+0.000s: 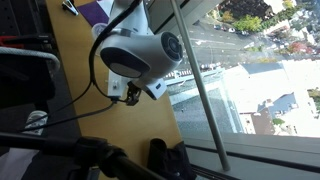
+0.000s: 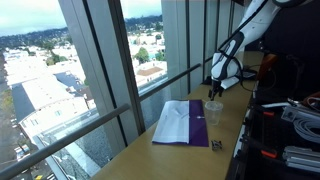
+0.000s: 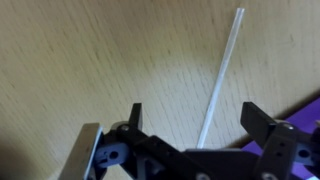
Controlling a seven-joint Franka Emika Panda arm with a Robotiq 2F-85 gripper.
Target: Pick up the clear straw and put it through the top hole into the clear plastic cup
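Note:
In the wrist view the clear straw lies flat on the wooden table, running from the upper right down toward my gripper. The gripper's two black fingers are spread apart on either side of the straw's near end, with nothing held. In an exterior view the clear plastic cup stands on the table below the arm, beside a purple and white sheet; my gripper hovers just behind it. The lid's top hole is too small to make out. In an exterior view the arm's wrist fills the middle and hides the straw.
The wooden table runs along a tall window with metal mullions. A purple edge shows at the wrist view's right. Cables and dark equipment crowd the table's side away from the window. A small dark object lies near the sheet.

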